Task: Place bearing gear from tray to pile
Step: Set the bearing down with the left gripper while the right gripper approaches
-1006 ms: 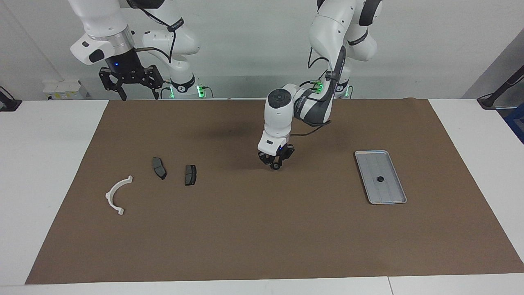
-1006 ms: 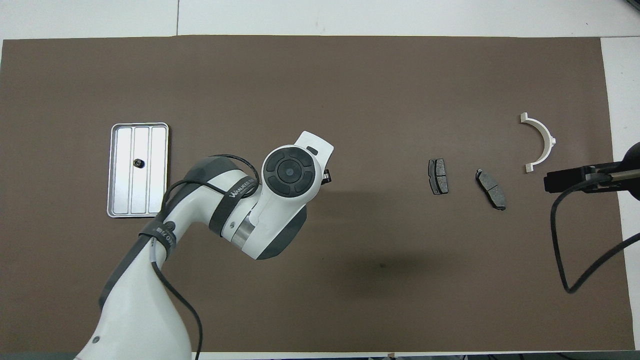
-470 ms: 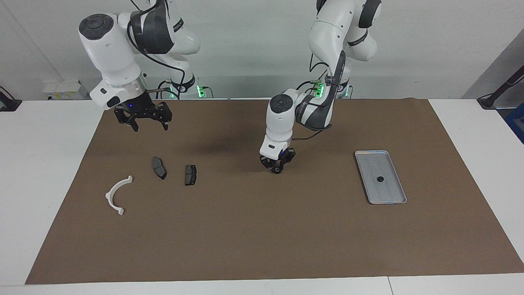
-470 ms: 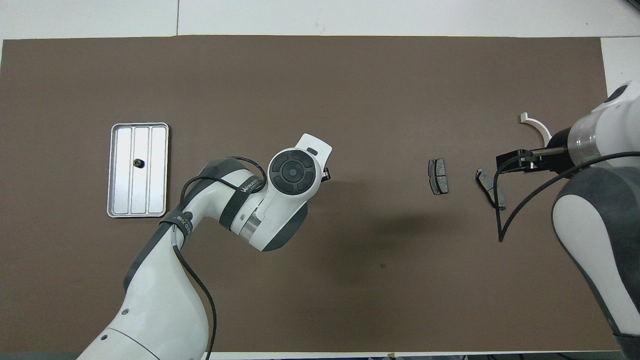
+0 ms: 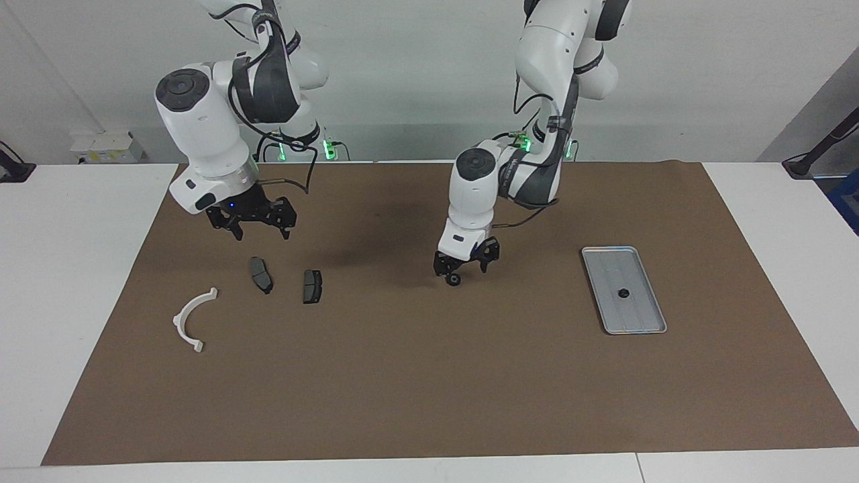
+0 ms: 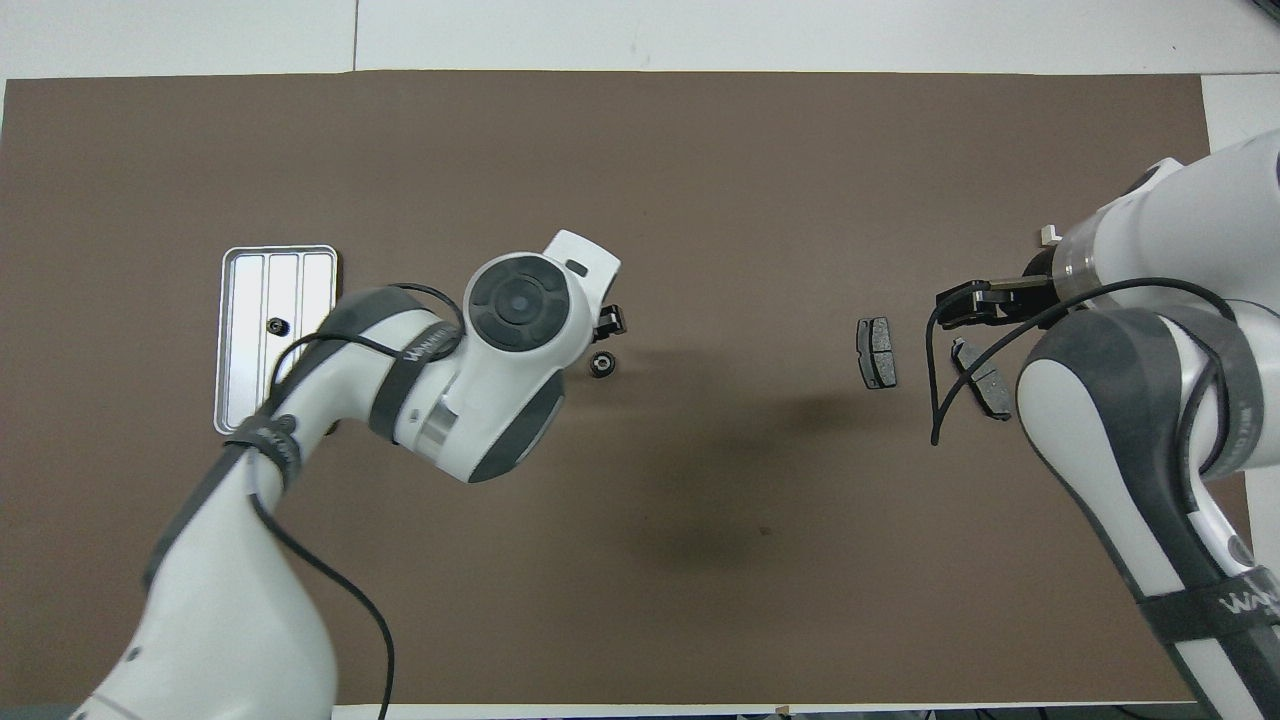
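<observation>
The small black round bearing gear (image 5: pixel 453 280) with a pale centre lies on the brown mat (image 5: pixel 429 376) near frame centre, just below the spread left gripper (image 5: pixel 468 264), free of its fingers. A second small dark part (image 5: pixel 623 293) sits in the silver-grey ribbed metal tray (image 5: pixel 641 320) at mid-right. The right gripper (image 5: pixel 254 223), spread, hangs above the two dark grey brake pads (image 5: pixel 260 274) at centre-left.

A robotics lab: two white arms stand mounted at one edge of a white tabletop (image 5: pixel 80 268), which is spread with a brown mat (image 5: pixel 429 376), before a plain grey wall (image 5: pixel 416 67).
</observation>
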